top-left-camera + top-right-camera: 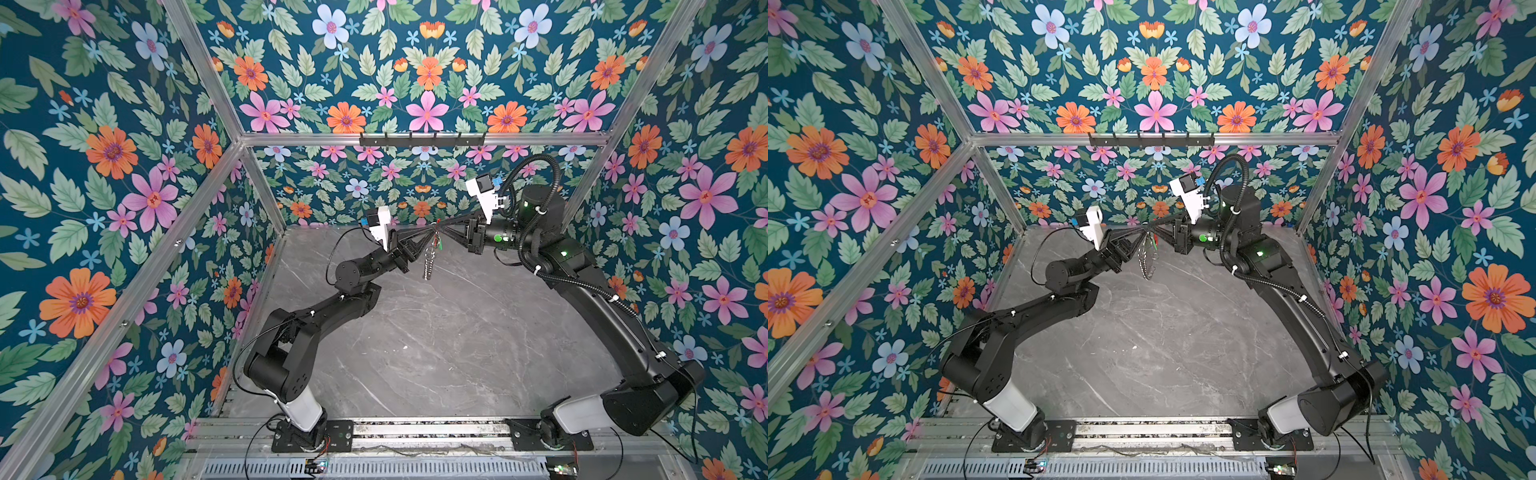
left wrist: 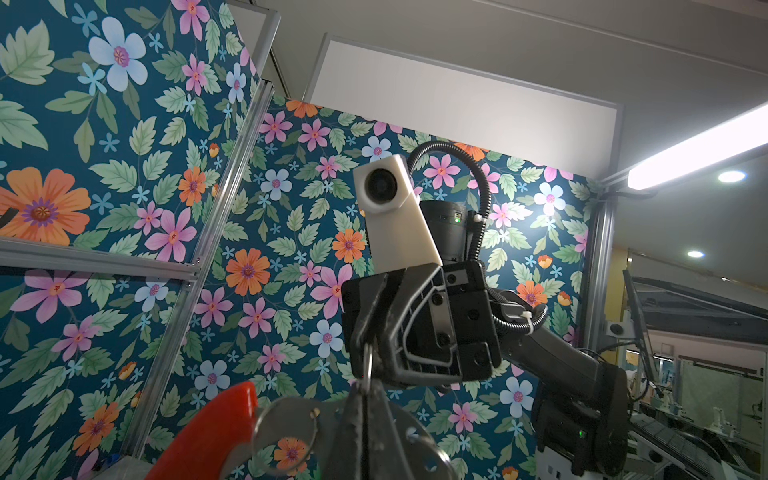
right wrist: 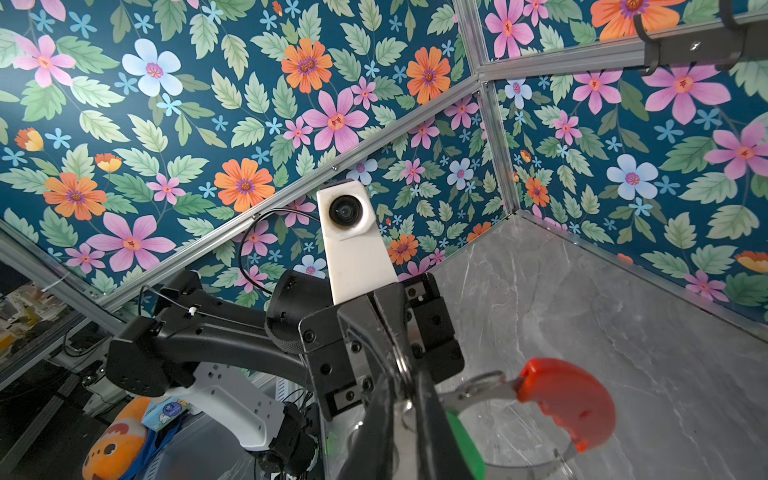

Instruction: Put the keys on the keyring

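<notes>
The left gripper (image 1: 428,234) was clamped on the red-arced keyring (image 3: 565,399), its silver split rings (image 1: 428,269) dangling above the marble table (image 1: 415,353), while the green key tag (image 3: 467,451) hung just beside the right gripper (image 1: 442,231), whose jaws sat nearly together around a thin metal loop (image 2: 368,361), grip impossible to tell.

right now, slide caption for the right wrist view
Left gripper shut on the thin metal keyring with red plastic arc

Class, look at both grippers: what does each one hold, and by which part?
The left gripper pinches the keyring on its bare wire beside the red arc. The right gripper pinches a small metal ring by its rim.
</notes>
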Controlling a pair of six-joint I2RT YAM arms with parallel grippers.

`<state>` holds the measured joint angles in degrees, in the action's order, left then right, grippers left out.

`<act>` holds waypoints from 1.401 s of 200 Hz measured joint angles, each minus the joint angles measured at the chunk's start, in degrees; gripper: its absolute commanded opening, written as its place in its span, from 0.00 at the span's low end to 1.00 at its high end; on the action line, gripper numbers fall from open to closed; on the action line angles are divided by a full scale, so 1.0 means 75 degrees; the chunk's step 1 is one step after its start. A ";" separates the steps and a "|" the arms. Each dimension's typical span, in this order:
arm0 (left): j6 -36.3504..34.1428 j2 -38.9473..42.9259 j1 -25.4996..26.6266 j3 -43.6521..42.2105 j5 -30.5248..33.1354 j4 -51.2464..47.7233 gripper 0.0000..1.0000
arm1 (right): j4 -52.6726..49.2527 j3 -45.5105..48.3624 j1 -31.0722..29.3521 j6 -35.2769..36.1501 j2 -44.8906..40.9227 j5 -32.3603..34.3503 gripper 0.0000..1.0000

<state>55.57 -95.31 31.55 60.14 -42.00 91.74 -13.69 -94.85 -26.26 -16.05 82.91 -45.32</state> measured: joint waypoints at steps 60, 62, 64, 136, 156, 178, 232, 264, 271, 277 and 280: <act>0.0160 -0.0047 0.0000 0.0085 -0.0006 0.0105 0.00 | -0.0009 -0.0125 0.0009 0.0009 0.0105 -0.0082 0.00; 0.0160 -0.0047 0.0000 0.0087 -0.0006 0.0111 0.00 | -0.0012 -0.0131 0.0009 0.0006 0.0108 -0.0079 0.00; 0.0160 -0.0050 0.0000 0.0087 -0.0003 0.0114 0.00 | -0.0015 -0.0137 0.0009 0.0009 0.0111 -0.0076 0.00; -0.0373 0.0350 -0.0495 -0.0466 -0.0510 -0.0367 0.34 | -0.0965 -0.0481 -0.0017 0.0729 0.0187 0.0023 0.00; -0.1061 0.0950 -0.0822 -0.0638 -0.1084 -0.1378 0.35 | -0.1816 -0.0752 -0.0169 0.1533 0.0323 0.0431 0.00; -0.2527 0.1594 -0.0898 -0.0335 -0.1900 -0.3474 0.29 | -0.2699 -0.0854 -0.0449 0.2410 0.0414 0.0985 0.00; -0.5123 0.1789 -0.0921 0.0766 -0.2946 -0.7528 0.27 | -0.3223 -0.0848 -0.0632 0.3110 0.0431 0.1352 0.00; -0.5409 0.1652 -0.0921 0.0845 -0.3185 -0.7965 0.27 | -0.3220 -0.0804 -0.0664 0.3139 0.0364 0.1343 0.00; -0.5400 0.1632 -0.0921 0.0845 -0.3185 -0.7962 0.27 | -0.3220 -0.0799 -0.0664 0.3139 0.0353 0.1341 0.00; -0.5386 0.1617 -0.0921 0.0845 -0.3203 -0.7953 0.27 | -0.3220 -0.0796 -0.0664 0.3139 0.0347 0.1341 0.00; -0.5383 0.1612 -0.0921 0.0845 -0.3214 -0.7944 0.27 | -0.3220 -0.0796 -0.0664 0.3139 0.0347 0.1341 0.00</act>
<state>15.20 -83.22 24.64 66.48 -66.11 32.16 -37.85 -100.82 -31.24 7.49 85.52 -35.27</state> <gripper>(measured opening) 0.273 0.051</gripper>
